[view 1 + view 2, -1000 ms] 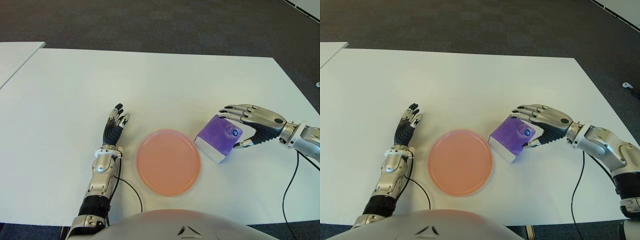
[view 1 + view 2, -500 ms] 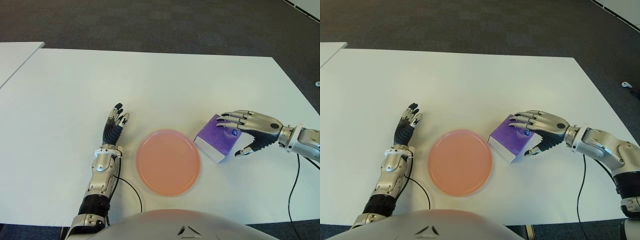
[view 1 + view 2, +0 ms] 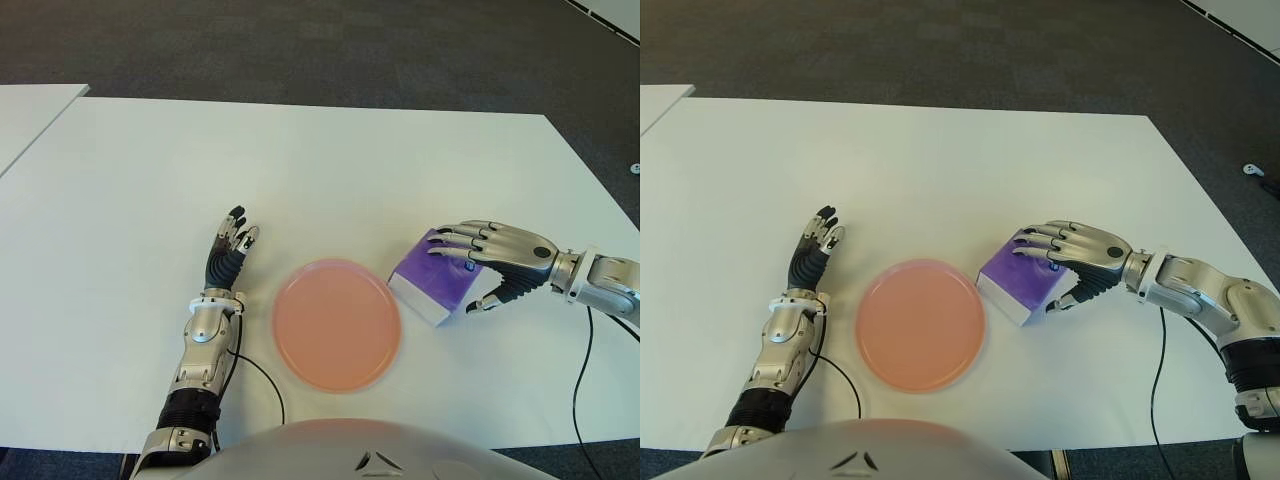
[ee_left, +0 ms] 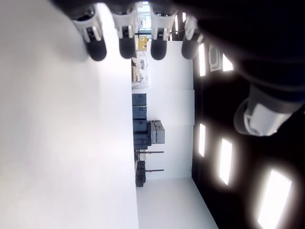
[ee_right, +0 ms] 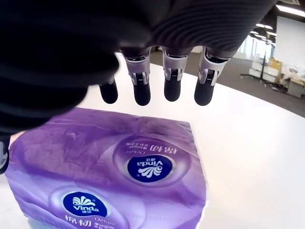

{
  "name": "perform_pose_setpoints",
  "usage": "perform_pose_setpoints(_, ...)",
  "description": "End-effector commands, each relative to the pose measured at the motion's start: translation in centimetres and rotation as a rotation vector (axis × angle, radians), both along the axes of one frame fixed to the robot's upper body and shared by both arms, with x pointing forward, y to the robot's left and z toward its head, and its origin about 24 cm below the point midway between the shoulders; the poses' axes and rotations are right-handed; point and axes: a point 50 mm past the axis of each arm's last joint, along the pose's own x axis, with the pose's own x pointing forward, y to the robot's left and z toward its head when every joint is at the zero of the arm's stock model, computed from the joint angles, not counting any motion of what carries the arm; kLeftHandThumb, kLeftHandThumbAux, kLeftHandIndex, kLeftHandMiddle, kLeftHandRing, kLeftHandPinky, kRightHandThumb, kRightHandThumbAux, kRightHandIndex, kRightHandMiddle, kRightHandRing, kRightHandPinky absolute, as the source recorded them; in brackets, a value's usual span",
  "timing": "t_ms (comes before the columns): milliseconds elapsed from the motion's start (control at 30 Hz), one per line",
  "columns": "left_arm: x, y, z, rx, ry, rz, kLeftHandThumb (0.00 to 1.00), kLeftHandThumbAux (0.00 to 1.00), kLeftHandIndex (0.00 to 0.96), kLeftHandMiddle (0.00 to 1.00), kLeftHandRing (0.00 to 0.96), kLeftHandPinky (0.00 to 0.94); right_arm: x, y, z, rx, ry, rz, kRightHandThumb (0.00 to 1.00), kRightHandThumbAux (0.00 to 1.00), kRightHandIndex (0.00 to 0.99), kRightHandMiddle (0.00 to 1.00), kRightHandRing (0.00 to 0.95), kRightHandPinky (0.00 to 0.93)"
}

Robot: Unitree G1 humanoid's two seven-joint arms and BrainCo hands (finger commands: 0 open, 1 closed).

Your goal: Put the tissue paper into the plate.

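A purple tissue pack [image 3: 428,287] lies on the white table [image 3: 300,160], just right of the empty pink plate [image 3: 337,323]. My right hand [image 3: 457,277] reaches in from the right, its four fingers [image 5: 165,88] spread over the pack's top and its thumb down at the pack's near right corner. In the right wrist view the fingertips hover just above the pack [image 5: 119,171], and no grasp shows. My left hand [image 3: 232,243] shows left of the plate with fingers straight, holding nothing.
A second white table [image 3: 30,110] stands at the far left. Dark carpet [image 3: 300,40] lies beyond the far edge. A black cable [image 3: 578,390] trails from my right arm, and another [image 3: 262,380] curls by my left forearm.
My right hand has come down and further over the tissue pack, fingers now across its top and thumb swung out to the near right corner. Pack, plate and left hand have not moved.
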Motion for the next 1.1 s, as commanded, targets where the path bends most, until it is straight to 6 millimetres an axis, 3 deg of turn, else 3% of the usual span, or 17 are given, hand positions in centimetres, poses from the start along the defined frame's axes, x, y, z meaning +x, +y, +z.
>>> perform_pose_setpoints(33,-1.1,0.2,-1.6,-0.002,0.093,0.008,0.0,0.474,0.0,0.0,0.0,0.0,0.0,0.2,-0.6,-0.005,0.013,0.019,0.397,0.333,0.0,0.0,0.0,0.0)
perform_pose_setpoints(1100,-1.7,-0.1,-1.5,-0.003,0.103,0.02,0.0,0.484,0.0,0.0,0.0,0.0,-0.4,0.5,-2.4,-0.005,0.075,0.036,0.361,0.289,0.0,0.0,0.0,0.0)
